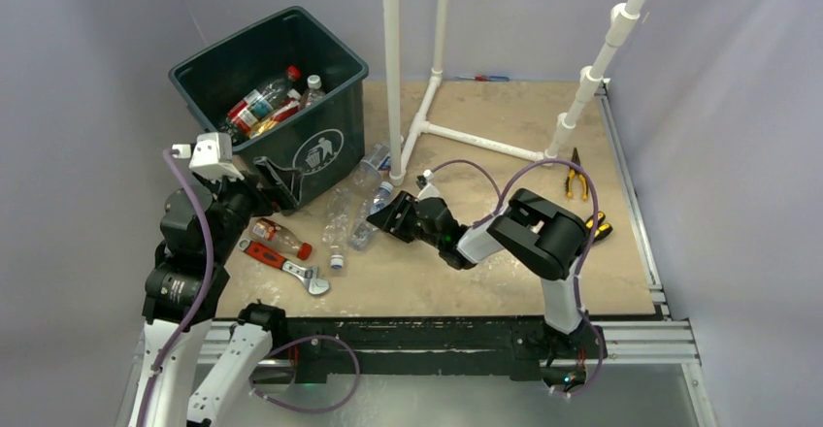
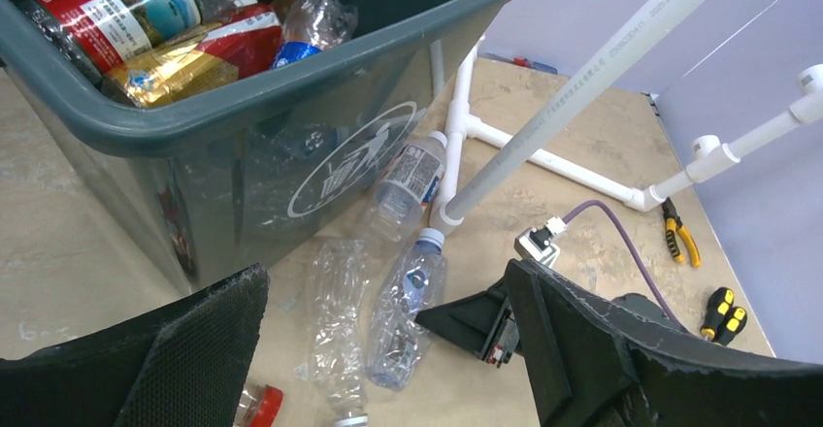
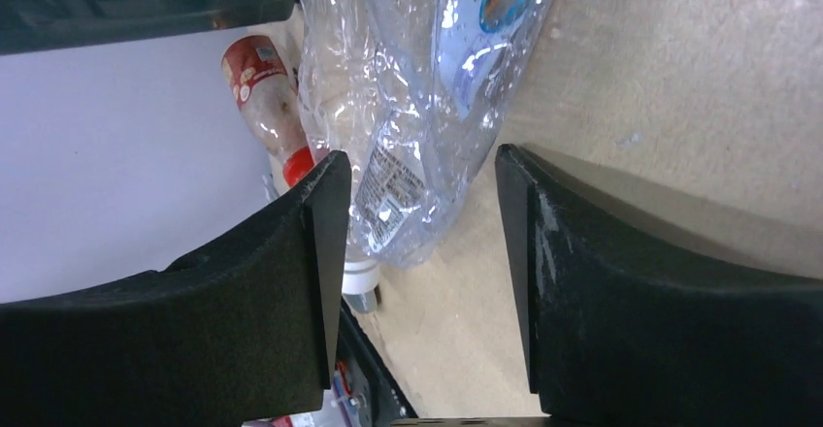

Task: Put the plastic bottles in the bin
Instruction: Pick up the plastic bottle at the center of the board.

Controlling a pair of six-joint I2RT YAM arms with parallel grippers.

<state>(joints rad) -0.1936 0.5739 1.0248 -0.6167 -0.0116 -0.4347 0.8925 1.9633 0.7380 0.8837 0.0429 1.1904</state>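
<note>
The dark green bin (image 1: 335,116) stands at the back left, holding several plastic bottles (image 1: 267,102) with red and amber labels. Three clear bottles lie on the table in front of it: a blue-capped one (image 1: 367,221), a crushed one (image 1: 337,223) and a labelled one (image 1: 373,162) by the pipe foot. A red-capped bottle (image 1: 277,237) lies nearer the left arm. My right gripper (image 3: 419,155) is open, low over the table, with the base of the blue-capped bottle (image 3: 417,107) between its fingertips. My left gripper (image 2: 386,272) hangs open and holds nothing, beside the bin's front wall (image 2: 291,92).
A red-handled wrench (image 1: 286,264) lies near the front left. White pipe posts (image 1: 392,68) rise just right of the bin, with a pipe frame on the table behind. Yellow-handled pliers (image 1: 576,177) and a yellow-black tool (image 1: 597,225) lie at the right.
</note>
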